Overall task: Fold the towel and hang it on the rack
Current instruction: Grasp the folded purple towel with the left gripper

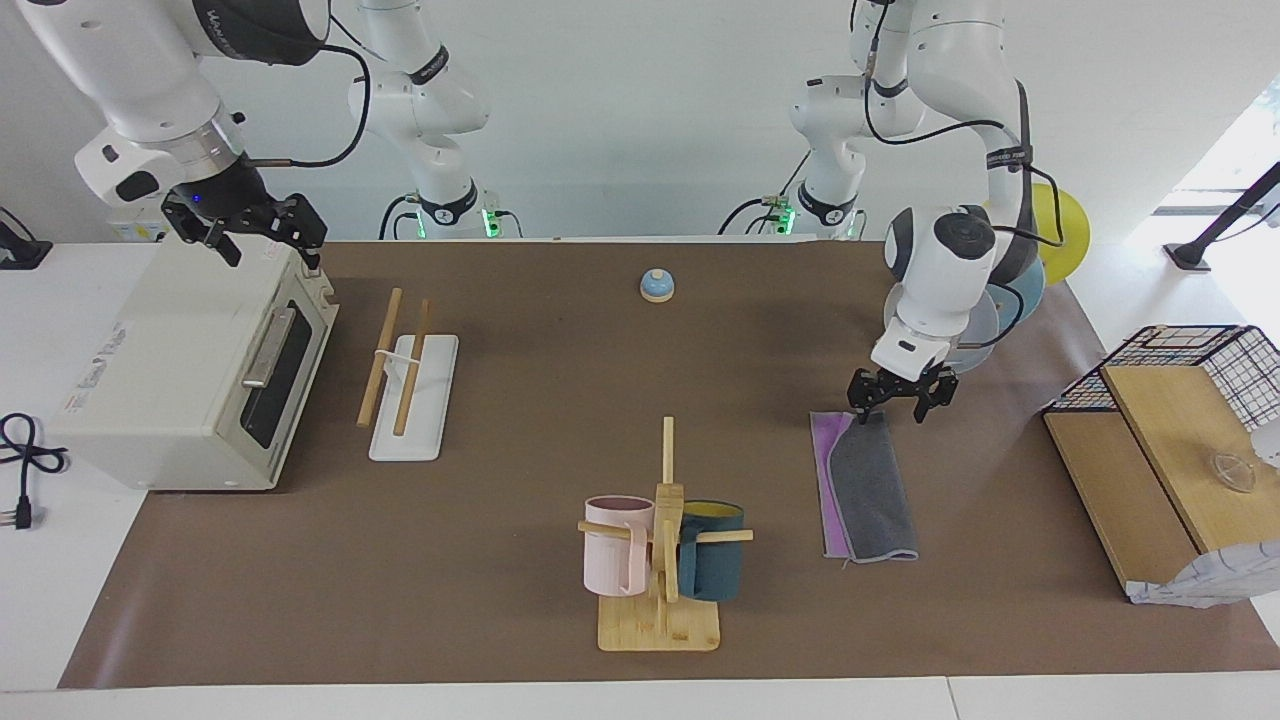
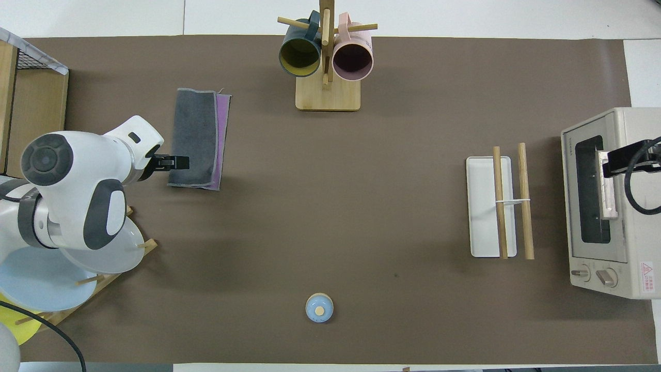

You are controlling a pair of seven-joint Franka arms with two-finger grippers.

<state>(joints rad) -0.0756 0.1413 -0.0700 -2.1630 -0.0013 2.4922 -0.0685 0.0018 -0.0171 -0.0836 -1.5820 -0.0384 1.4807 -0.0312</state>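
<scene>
Towel [image 1: 865, 485]: folded to a long strip, dark grey face uppermost, a purple margin showing along one long edge. Lies flat on the surface [image 1: 560, 400] toward the left arm's end, well apart from the rack.

Left tool [image 1: 901, 396]: over the towel's robot-ward end, fingers [image 1: 862, 400] spread apart and pointing down, holding nothing; whether the tips touch the cloth cannot be told.

Rack [image 1: 413, 398]: white rectangular base with two parallel light-wood rods, toward the right arm's end of the surface, bare of cloth, just beside the toaster oven [image 1: 190, 365].

Right tool [image 1: 265, 235]: raised over the toaster oven's top, by its front edge, fingers parted, empty; this arm waits.

Mug tree [image 1: 662, 545]: bamboo, on a square base, farther from the robots than the towel and rack, about midway along the surface. Carries a pink mug [image 1: 615, 545] and a dark teal mug [image 1: 712, 550].

Call bell [image 1: 657, 285]: blue dome, near the robots, mid-surface.

Plate stand [image 2: 111, 276]: wooden, holding pale round plates [image 2: 36, 279], near the left arm's base.

Wire basket [image 1: 1215, 365] and wooden panels [image 1: 1150, 470]: at the left arm's end of the surface.

Surface: white tabletop under a brown mat. Room: plain white wall; black power cord [image 1: 25, 455] beside the oven.
</scene>
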